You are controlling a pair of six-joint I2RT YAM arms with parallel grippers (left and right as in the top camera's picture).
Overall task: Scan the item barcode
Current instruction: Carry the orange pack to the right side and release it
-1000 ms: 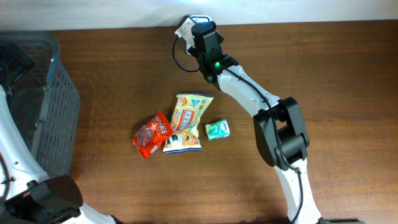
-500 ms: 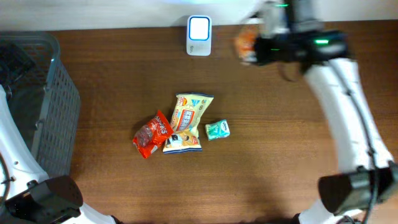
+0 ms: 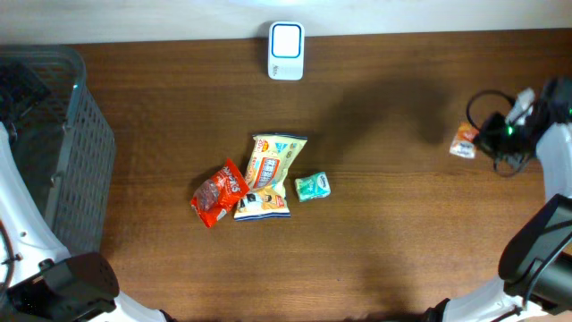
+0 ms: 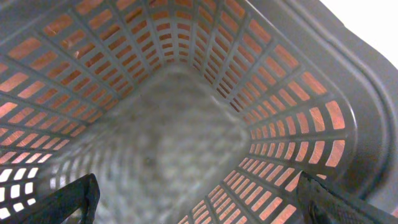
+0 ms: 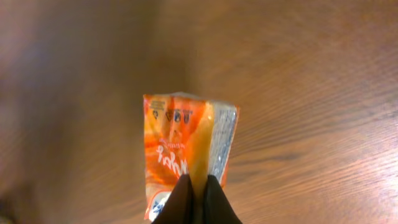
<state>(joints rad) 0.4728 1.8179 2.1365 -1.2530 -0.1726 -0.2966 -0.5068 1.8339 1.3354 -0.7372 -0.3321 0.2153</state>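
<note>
Right claw point(image 5: 198, 190) is pinched shut on the orange packet point(image 5: 186, 152), out by the surface's point(image 3: 402, 224) right edge and well apart from the scanner point(image 3: 286, 39) at the back edge. Best bet: set the packet down on the right side of the table. The wrist view shows the packet's print; only overhead shows the scanner. Left claw point(image 4: 199, 205) gapes wide inside the basket point(image 4: 280, 93).

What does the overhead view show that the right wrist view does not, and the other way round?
Only overhead: the white scanner, the grey basket, and the red packet, yellow packet and green packet lying together mid-table. Only right wrist: the print on the orange packet and the fingers pinching its lower edge. Both: that packet, the right gripper shut on it, and the wooden table.
</note>
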